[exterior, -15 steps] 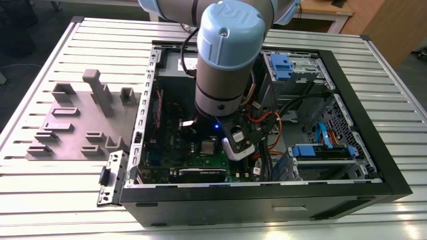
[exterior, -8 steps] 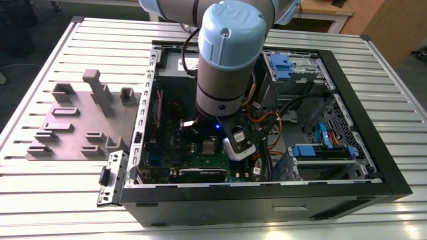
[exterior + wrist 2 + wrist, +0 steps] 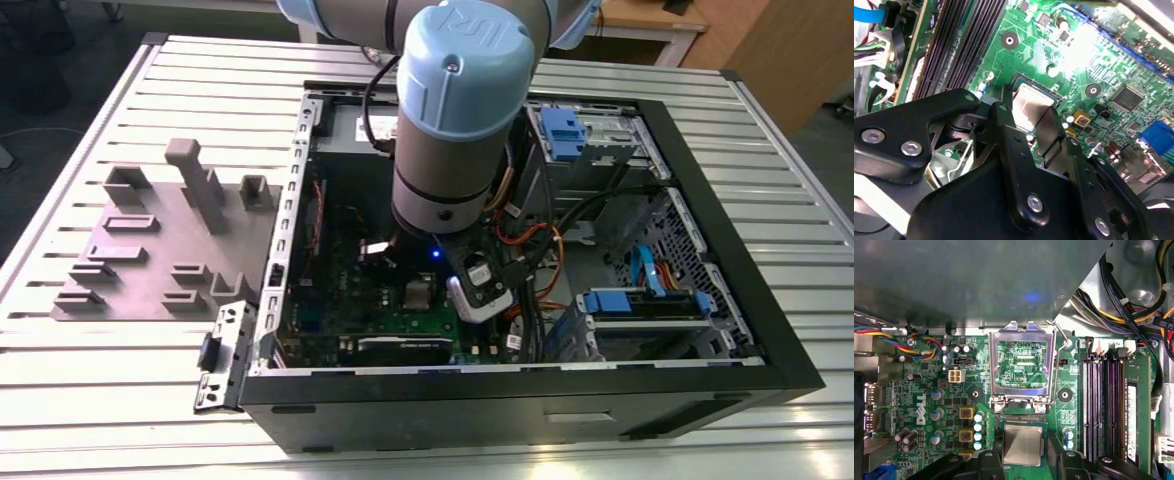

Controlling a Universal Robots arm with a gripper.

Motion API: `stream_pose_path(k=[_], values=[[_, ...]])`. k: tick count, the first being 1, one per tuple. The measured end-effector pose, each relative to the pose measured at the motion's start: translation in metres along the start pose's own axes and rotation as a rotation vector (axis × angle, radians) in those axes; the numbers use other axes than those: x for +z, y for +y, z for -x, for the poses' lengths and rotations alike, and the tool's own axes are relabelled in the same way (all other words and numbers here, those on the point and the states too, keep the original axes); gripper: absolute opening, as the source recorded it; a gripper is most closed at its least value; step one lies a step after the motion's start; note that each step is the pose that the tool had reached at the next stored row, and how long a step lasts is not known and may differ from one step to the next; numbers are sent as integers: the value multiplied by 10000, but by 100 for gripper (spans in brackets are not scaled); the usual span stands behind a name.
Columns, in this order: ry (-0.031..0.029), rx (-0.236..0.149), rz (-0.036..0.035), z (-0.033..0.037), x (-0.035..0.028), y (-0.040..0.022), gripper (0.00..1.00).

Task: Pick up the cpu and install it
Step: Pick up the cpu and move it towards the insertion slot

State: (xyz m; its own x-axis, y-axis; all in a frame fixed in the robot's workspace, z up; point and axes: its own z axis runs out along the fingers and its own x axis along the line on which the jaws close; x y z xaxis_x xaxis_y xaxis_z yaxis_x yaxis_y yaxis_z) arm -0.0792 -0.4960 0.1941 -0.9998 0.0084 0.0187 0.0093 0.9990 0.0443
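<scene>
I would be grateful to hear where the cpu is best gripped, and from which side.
Grip the cpu by two opposite side edges, coming straight down from above. It is a thin flat square lying face up on the green motherboard, so only its edges offer purchase. The open socket frame is hinged along one edge, so the two edges running away from it look freest.

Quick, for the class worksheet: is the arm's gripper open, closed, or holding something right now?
Gripper: closed on the cpu, with a finger against each of two opposite sides.
</scene>
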Motion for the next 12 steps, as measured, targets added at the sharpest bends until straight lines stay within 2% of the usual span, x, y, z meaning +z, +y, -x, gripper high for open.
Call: stream_pose_path(k=[3,5,9,12], values=[[3,-26,0,-1,-14,-5,44],[4,-41,32,0,-15,-6,44],[9,-108,304,0,-15,-6,44],[11,-156,325,0,-14,-12,44]])
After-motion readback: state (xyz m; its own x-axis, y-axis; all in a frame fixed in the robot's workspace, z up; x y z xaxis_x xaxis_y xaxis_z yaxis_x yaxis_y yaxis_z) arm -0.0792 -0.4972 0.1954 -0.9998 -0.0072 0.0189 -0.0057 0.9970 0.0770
